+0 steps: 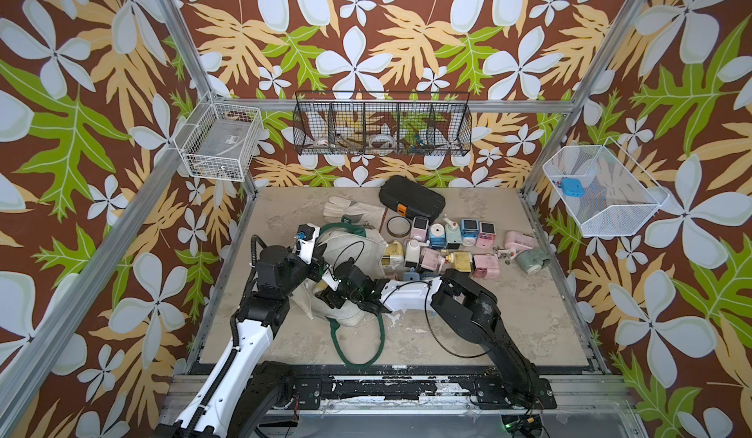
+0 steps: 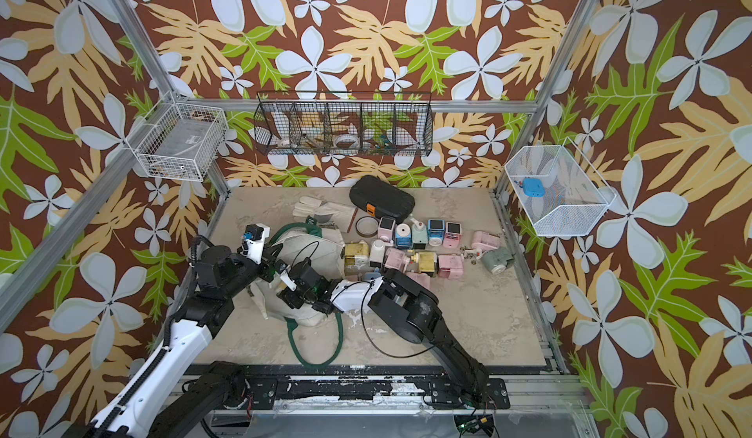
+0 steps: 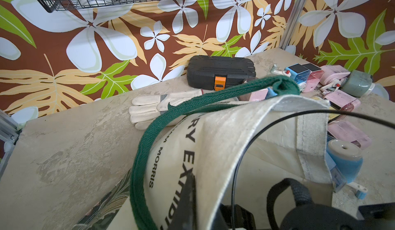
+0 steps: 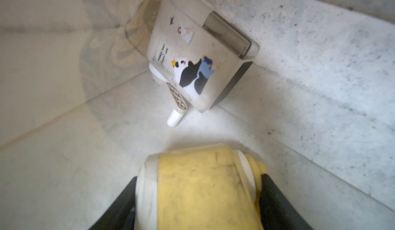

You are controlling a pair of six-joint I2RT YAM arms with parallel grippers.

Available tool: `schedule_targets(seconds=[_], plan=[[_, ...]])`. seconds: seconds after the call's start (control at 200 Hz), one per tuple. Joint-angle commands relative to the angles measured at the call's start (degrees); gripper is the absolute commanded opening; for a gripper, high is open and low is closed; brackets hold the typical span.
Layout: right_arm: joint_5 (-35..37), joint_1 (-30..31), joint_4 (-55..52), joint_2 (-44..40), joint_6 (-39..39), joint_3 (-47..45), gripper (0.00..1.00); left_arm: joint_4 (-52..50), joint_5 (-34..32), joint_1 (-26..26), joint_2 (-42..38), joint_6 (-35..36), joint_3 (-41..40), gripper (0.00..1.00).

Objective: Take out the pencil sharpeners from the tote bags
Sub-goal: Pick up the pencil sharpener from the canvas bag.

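The cream tote bag (image 1: 358, 249) with dark green handles lies on the table left of centre, also close up in the left wrist view (image 3: 224, 132). My left gripper (image 3: 192, 186) is shut on the bag's rim and holds the mouth up. My right gripper (image 4: 199, 186) is inside the bag, visible in both top views. Its fingers (image 4: 271, 190) press on both ends of a yellow pencil sharpener (image 4: 203, 173). A white pencil sharpener with a panda sticker (image 4: 198, 58) lies deeper in the bag. Several pastel pencil sharpeners (image 1: 447, 245) stand on the table right of the bag.
A black hard case (image 1: 411, 200), a pale glove (image 1: 350, 210) and a brown tape roll (image 1: 396, 225) lie behind the bag. One green handle (image 1: 358, 342) loops toward the front edge. Wire baskets (image 1: 382, 123) hang on the walls.
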Motion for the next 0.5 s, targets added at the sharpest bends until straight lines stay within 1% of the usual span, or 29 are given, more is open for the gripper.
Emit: schedule_targets(seconds=[0.0, 0.345, 0.495], plan=[[-0.1, 0.1, -2.3, -2.1, 0.9, -2.2, 0.59, 0.9, 1.0, -0.1, 0.0, 0.1, 0.1, 0.0], [-0.1, 0.1, 2.1, -13.3, 3.1, -12.9, 0.56, 0.6, 0.7, -0.1, 0.5, 0.2, 0.3, 0.0], [-1.4, 0.2, 3.6, -17.3, 4.4, -16.8, 0.55, 0.7, 0.6, -0.1, 0.3, 0.2, 0.2, 0.0]])
